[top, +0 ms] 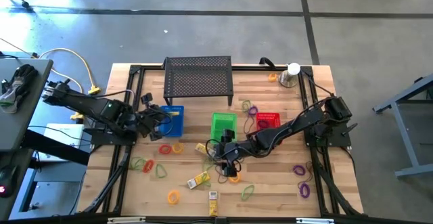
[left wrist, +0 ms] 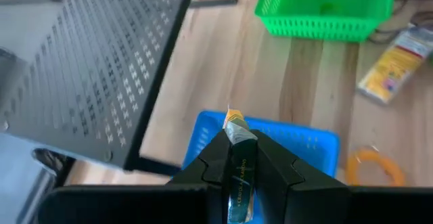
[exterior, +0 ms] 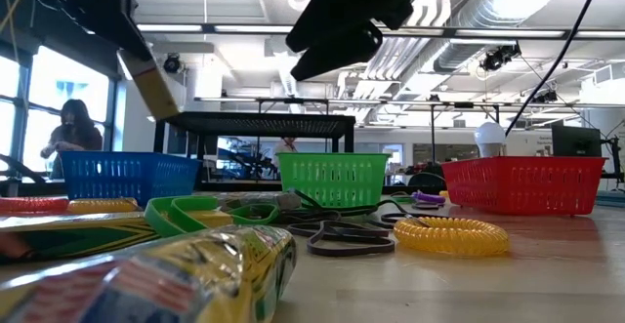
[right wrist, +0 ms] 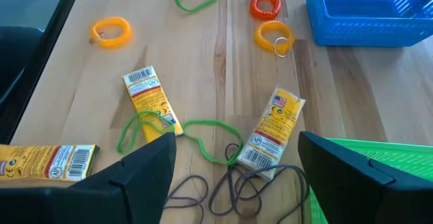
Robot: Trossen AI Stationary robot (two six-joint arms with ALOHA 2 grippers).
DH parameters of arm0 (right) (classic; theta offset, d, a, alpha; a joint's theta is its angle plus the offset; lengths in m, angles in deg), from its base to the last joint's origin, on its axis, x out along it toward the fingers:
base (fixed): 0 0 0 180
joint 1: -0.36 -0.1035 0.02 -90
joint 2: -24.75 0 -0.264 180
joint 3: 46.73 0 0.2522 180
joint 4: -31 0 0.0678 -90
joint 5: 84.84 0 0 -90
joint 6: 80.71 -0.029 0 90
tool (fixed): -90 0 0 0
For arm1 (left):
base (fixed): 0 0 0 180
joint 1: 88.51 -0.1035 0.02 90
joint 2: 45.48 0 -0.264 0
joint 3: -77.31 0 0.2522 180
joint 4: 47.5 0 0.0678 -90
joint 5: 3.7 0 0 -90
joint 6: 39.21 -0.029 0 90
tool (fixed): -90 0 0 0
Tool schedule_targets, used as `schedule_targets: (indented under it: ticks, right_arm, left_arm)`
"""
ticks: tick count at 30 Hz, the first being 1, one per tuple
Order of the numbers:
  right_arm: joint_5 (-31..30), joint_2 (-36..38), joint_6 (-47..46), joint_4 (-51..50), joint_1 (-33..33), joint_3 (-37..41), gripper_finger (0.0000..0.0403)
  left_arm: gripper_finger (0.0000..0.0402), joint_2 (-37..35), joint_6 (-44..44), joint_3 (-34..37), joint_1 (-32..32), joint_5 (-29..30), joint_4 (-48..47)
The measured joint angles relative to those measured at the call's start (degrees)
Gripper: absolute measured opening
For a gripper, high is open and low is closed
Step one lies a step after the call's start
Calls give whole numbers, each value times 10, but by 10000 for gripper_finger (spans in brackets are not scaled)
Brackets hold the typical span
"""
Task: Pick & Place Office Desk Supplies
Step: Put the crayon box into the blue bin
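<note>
My left gripper (left wrist: 238, 143) is shut on a yellow packet (exterior: 148, 79) above the blue basket (left wrist: 291, 139), beside the black mesh stand (top: 198, 78). My right gripper (right wrist: 237, 176) hangs open over loose supplies near the table's middle, touching none. Below it lie two yellow packets (right wrist: 274, 132) (right wrist: 150, 95), a green loop (right wrist: 203, 139) and dark loops (right wrist: 237, 187). Orange coils (right wrist: 274, 34) and a further yellow packet (right wrist: 44, 162) lie flat on the wood around them. My left gripper pinches the yellow packet between its two fingers, which run along it. One end (left wrist: 233, 121) sticks out past the fingertips. The fingers slant down from the table's left side. The packet hangs tilted below them (exterior: 156, 94), clear of the blue basket.
The green basket (top: 223, 124) and red basket (top: 267, 120) stand in a row right of the blue one. A silver cup with a white ball (top: 291, 75) stands at the far right. More orange, green and purple loops (top: 304, 189) and yellow packets (top: 198, 180) lie toward the near edge.
</note>
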Motion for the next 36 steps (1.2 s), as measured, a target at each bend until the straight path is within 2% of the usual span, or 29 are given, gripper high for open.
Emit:
schedule_targets:
  ticks: [4, 7, 20, 27, 36]
  right_arm:
    - [0, 0, 0, -1, 0, 0, 299]
    - [0, 0, 0, -1, 0, 0, 299]
    - [12, 0, 0, 16, 0, 0, 299]
    - [12, 0, 0, 21, 0, 0, 299]
    - [13, 0, -1, 26, 0, 0, 299]
  left_arm:
    - [37, 0, 55, -12, 6, -32, -47]
    - [37, 10, 62, -12, 6, -53, -83]
    - [45, 132, 63, -11, 6, -40, -107]
    - [66, 200, 62, -11, 6, 22, -107]
    - [79, 222, 63, -11, 6, 21, -106]
